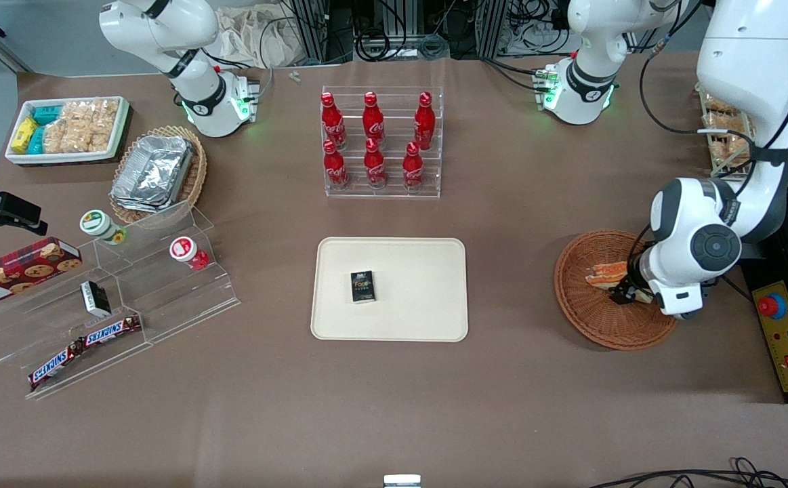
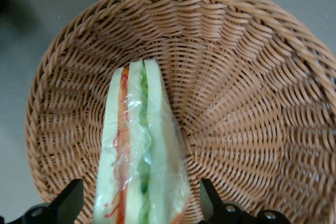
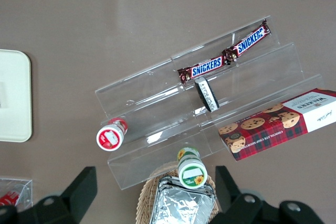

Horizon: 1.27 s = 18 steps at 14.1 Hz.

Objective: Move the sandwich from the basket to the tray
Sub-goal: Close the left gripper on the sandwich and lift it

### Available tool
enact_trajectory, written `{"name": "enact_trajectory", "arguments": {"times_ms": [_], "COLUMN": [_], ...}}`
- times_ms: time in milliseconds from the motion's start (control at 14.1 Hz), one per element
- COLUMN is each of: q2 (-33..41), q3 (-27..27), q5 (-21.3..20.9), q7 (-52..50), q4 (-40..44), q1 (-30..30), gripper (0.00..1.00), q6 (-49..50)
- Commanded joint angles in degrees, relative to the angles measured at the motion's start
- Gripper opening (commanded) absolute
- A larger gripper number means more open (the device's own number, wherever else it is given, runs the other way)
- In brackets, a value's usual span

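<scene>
Wicker basket [image 2: 252, 77], sandwich [image 2: 139, 150] between open gripper [image 2: 142, 203]

You are seeing the arm covering much of the sandwich [image 1: 606, 272] and the hand [image 1: 625, 293] (wrist view cutting off the wedge's wide end).

A robotics lab was indicated: a brown-covered table [image 1: 394, 407] was flanked by bundled cables [image 1: 400, 34] and an emergency-stop box [image 1: 783, 339]. Shop-like goods were staged on it, cola bottles [image 1: 373, 139] in an acrylic rack [image 1: 383, 190] among them.
</scene>
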<state>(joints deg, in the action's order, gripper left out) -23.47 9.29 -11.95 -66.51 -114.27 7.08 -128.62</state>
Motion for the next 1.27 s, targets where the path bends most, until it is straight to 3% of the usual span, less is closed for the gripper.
{"name": "enact_trajectory", "arguments": {"times_ms": [0,71,212,283,850,1062,1204], "q2": [-2.9,-2.9,-2.5,-2.4,2.7,0.3,-0.1], "q3": [0.2,0.2,0.2,0.2,0.8,8.0,12.1], "q5": [-1.0,-1.0,-0.8,-0.8,-0.8,-0.6,3.4], "q7": [-5.1,-5.1,-5.3,-5.3,-1.2,0.7,6.6], "q4": [3.1,3.0,2.6,2.5,4.9,18.2,25.4], "q1": [0.1,0.1,0.1,0.1,-0.5,-0.4,-0.4], "gripper": [1.00,0.95,0.07,0.00,0.00,0.00,0.00], "q6": [0.4,0.1,0.1,0.2,8.6,24.6,31.4]}}
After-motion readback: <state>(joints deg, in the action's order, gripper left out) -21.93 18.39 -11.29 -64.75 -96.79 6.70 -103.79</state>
